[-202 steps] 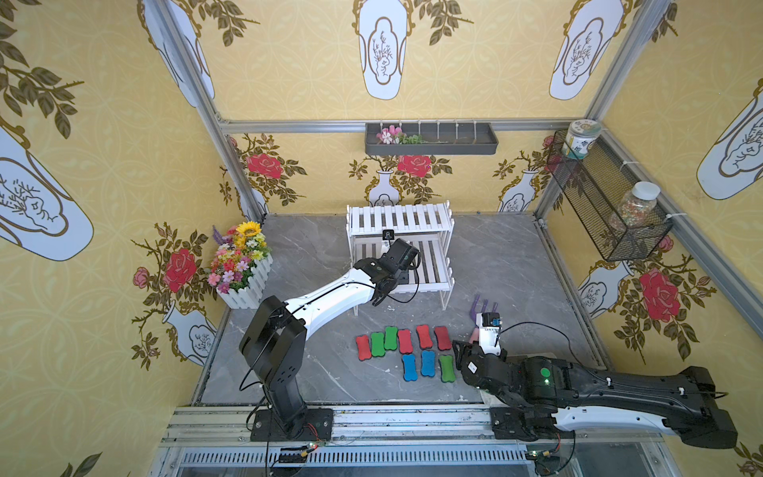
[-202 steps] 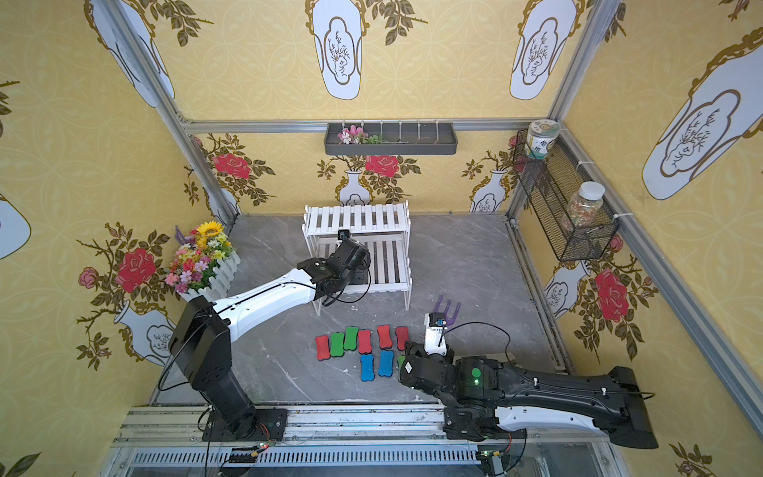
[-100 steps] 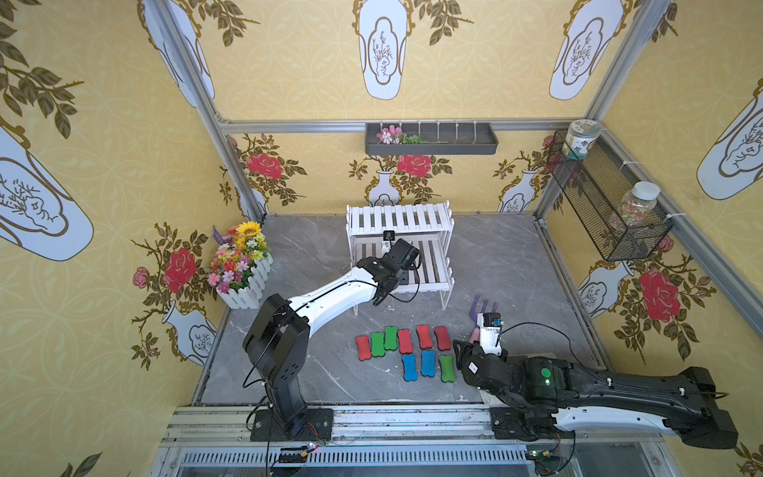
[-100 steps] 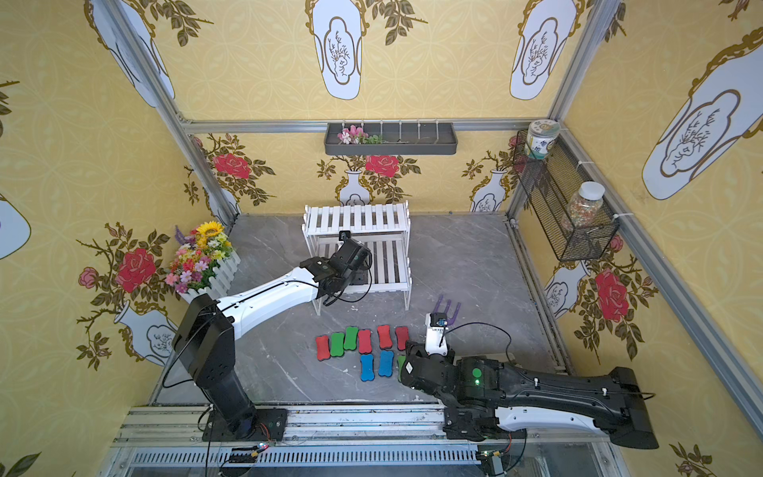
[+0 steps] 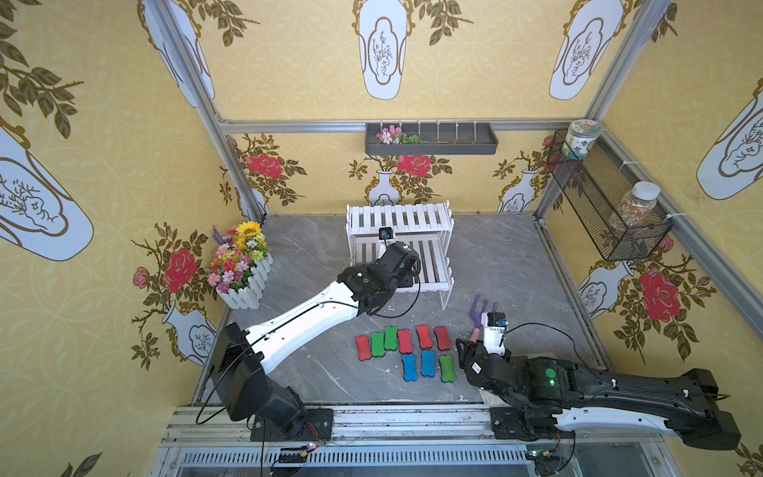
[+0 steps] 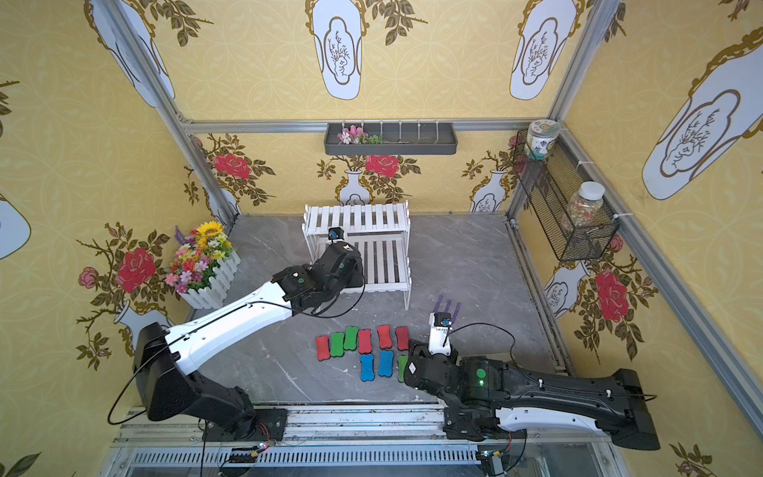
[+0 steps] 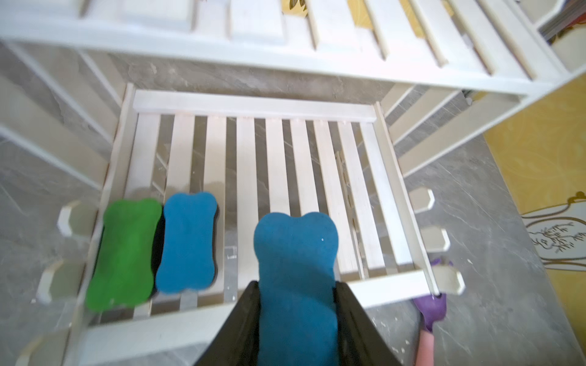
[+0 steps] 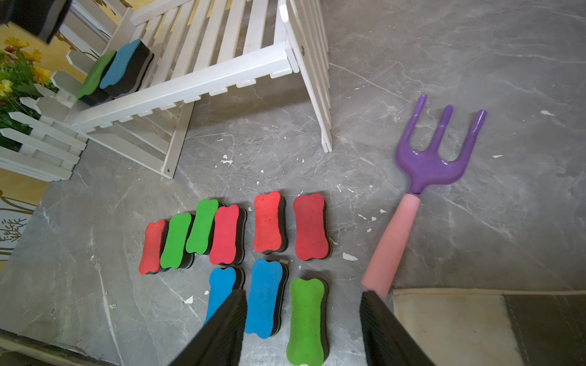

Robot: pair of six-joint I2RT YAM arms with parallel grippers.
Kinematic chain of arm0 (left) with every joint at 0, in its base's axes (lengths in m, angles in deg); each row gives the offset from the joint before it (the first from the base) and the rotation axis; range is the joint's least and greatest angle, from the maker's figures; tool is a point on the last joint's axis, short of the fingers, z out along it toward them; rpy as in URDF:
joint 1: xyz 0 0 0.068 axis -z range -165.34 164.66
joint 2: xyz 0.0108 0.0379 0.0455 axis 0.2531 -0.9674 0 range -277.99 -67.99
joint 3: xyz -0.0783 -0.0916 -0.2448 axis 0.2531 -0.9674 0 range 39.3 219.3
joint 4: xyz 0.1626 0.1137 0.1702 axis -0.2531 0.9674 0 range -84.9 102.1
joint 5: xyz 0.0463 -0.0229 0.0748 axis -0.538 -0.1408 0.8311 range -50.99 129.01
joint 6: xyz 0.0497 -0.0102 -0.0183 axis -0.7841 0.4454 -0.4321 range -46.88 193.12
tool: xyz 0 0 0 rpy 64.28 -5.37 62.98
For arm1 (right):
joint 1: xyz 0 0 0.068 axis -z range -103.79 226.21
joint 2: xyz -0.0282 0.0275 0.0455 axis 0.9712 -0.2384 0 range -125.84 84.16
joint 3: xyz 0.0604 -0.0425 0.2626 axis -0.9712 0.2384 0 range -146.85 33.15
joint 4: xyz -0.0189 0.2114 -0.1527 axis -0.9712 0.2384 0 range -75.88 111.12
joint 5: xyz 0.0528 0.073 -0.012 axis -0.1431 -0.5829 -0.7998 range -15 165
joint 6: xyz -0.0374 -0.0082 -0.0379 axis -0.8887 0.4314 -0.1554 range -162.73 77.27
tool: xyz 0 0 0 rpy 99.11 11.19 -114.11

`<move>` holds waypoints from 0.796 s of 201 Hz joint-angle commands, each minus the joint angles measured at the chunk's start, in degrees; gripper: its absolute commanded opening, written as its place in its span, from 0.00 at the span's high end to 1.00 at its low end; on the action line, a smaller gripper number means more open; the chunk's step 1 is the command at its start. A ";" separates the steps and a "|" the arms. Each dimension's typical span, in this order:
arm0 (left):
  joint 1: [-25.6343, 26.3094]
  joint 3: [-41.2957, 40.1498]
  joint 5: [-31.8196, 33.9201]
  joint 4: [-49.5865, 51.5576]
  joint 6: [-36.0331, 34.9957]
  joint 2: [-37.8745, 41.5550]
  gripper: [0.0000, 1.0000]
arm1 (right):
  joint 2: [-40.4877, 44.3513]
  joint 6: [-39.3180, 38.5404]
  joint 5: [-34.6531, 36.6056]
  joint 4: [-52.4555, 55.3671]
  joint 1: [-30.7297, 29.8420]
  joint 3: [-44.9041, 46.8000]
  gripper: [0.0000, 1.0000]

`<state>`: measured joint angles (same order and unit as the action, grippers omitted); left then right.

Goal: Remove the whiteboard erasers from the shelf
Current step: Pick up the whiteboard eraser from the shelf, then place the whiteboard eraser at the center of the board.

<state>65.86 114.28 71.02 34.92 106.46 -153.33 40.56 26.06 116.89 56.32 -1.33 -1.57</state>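
The white shelf (image 7: pixel 253 106) fills the left wrist view, and it stands at the back in both top views (image 5: pixel 399 214) (image 6: pixel 357 217). My left gripper (image 7: pixel 296 285) is shut on a blue whiteboard eraser (image 7: pixel 295 247) at the front rail of the lower tier. A green eraser (image 7: pixel 125 253) and another blue eraser (image 7: pixel 187 244) lie side by side on that tier's left end. Several red, green and blue erasers (image 5: pixel 404 340) lie in two rows on the floor. My right gripper (image 8: pixel 302 301) hangs open over the near row, with nothing between its fingers.
A purple garden fork with a pink handle (image 8: pixel 434 158) lies on the floor right of the erasers. A flower box (image 5: pixel 241 264) stands at the left. On the walls are a dark tray (image 5: pixel 429 140) and a black wire basket (image 5: pixel 607 206) holding jars. A beige mat (image 8: pixel 444 317) lies by my right gripper.
My left jaws have closed on the blue eraser, and the left wrist has shifted slightly towards the shelf's front. The right arm has not moved.
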 commanded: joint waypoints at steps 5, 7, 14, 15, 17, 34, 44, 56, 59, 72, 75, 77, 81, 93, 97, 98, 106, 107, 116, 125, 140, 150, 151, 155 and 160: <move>5.12 -6.58 4.41 3.01 9.74 6.37 0.59 | 0.55 -0.72 1.52 0.05 0.02 0.00 0.38; 5.62 -7.26 4.85 3.46 10.69 6.95 0.59 | 0.53 -0.86 1.48 0.01 0.02 0.00 0.38; 7.74 -9.15 6.03 5.03 13.53 8.67 0.59 | 0.59 -1.18 1.46 -0.25 0.02 -0.04 0.38; 7.97 -9.46 6.13 5.36 13.91 8.86 0.59 | 0.56 -1.24 1.45 -0.26 0.02 -0.06 0.38; 8.70 -9.95 6.53 5.87 14.70 9.40 0.59 | 0.62 -1.35 1.49 -0.33 0.08 -0.12 0.38; 14.64 -13.97 9.86 12.09 23.40 12.11 0.60 | 0.78 -2.10 1.79 -0.53 0.11 -0.24 0.38; 18.16 -15.93 10.91 16.17 29.07 13.12 0.60 | 1.24 -2.56 2.12 -0.46 0.10 -0.26 0.38; 22.06 -17.92 11.28 21.22 36.14 13.78 0.60 | 1.95 -3.21 2.45 -0.60 0.24 -0.41 0.38; 22.90 -18.31 11.10 22.17 37.65 13.84 0.60 | 2.09 -3.49 2.53 -0.62 0.24 -0.50 0.38; 25.96 -20.41 9.32 25.24 43.27 13.81 0.60 | 3.21 -4.45 3.03 -0.36 0.49 -0.81 0.38; 26.64 -20.99 8.76 25.41 44.22 13.73 0.60 | 3.46 -4.81 3.13 -0.41 0.61 -0.99 0.38; 27.01 -21.36 8.33 25.45 44.67 13.63 0.60 | 3.61 -5.05 3.18 -0.44 0.67 -1.08 0.38; 27.74 -22.08 7.47 25.45 45.63 13.40 0.60 | 3.90 -5.53 3.24 -0.40 0.77 -1.30 0.38; 29.31 -23.82 5.30 25.05 47.83 11.85 0.60 | 4.60 -6.70 3.40 -0.11 1.29 -1.91 0.38; 29.57 -24.26 4.39 24.43 47.80 11.16 0.60 | 4.78 -7.11 3.43 -0.01 1.48 -2.08 0.38; 29.66 -24.31 4.21 24.28 47.79 10.94 0.60 | 4.80 -7.32 3.44 -0.01 1.54 -2.14 0.38; 30.14 -24.49 2.88 23.40 48.25 9.19 0.60 | 5.14 -7.94 3.35 0.28 1.91 -2.62 0.37; 30.21 -24.46 2.75 23.20 48.24 8.99 0.60 | 5.16 -8.00 3.41 0.36 1.93 -2.67 0.37; 30.42 -24.37 1.49 21.18 47.39 7.12 0.60 | 5.34 -8.39 3.41 0.88 2.42 -3.29 0.37; 30.49 -23.78 0.60 19.72 46.24 5.09 0.60 | 5.66 -8.83 3.46 1.37 2.89 -3.77 0.37; 30.45 -22.57 -0.46 18.01 44.40 2.38 0.60 | 6.47 -9.10 3.82 2.20 3.37 -4.49 0.37; 30.23 -22.42 -1.17 16.46 43.09 1.12 0.60 | 7.30 -9.27 4.09 2.58 3.61 -4.96 0.37; 30.21 -22.47 -1.25 16.26 42.97 1.09 0.60 | 7.38 -9.28 4.13 2.65 3.62 -4.94 0.37; 29.88 -22.61 -1.60 15.73 42.58 0.82 0.60 | 7.79 -9.29 4.32 2.83 3.70 -5.14 0.37; 29.48 -22.93 -2.07 15.07 42.32 0.54 0.60 | 8.12 -9.38 4.52 3.04 3.67 -5.32 0.37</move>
<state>96.26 91.55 72.06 53.83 151.03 -151.03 47.27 18.26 119.07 57.61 2.03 -5.79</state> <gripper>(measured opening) 0.402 0.628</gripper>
